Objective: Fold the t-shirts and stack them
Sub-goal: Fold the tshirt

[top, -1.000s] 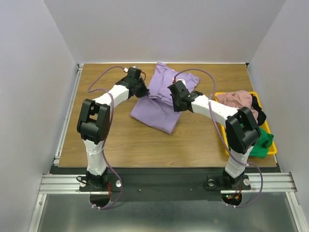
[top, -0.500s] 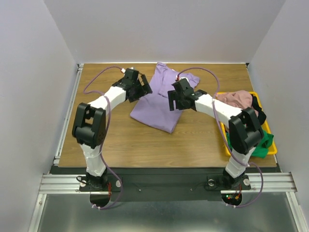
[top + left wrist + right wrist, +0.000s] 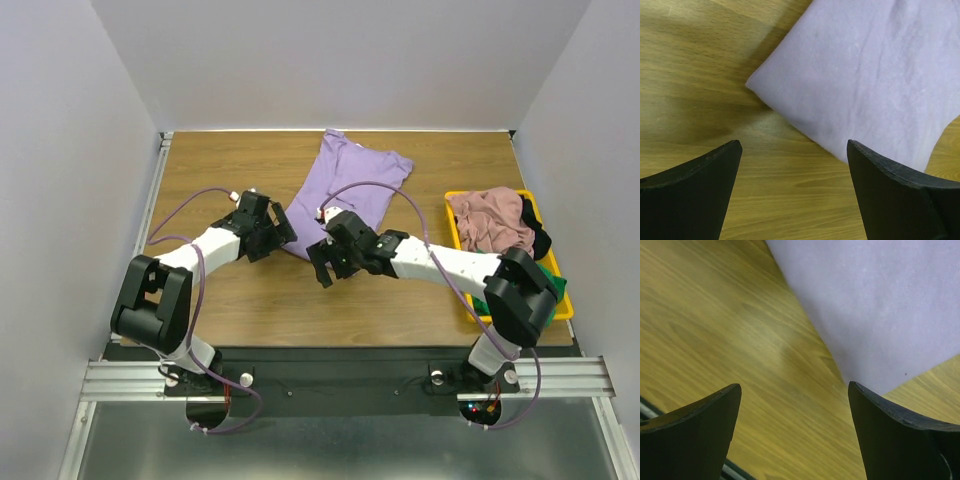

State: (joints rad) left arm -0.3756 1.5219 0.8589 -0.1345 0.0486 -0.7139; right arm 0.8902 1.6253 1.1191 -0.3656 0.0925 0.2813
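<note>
The left end effector is hovering low over the wood with its two fingers standing wide apart and holding nothing, and the near left corner of the lavender t-shirt is lying just ahead of the gap. The right end effector is also gaping and empty, looking down at the other near corner of the same hem. In my judgement the main risk is lying here: if the fingers are closing before they are reaching under the edge, they are pinching only a thin fold and the soft cloth is slipping out during the lift. The two wrists are also working near each other, so a careless inward move is risking a collision. The shirt is lying spread but slanted on the table, so an uneven pull is likely giving a skewed fold. To the right, well apart, the yellow tray is holding the dusty pink t-shirt, the dark t-shirt and the green t-shirt in a loose heap. Pale plain walls are closing the table on three sides.
</note>
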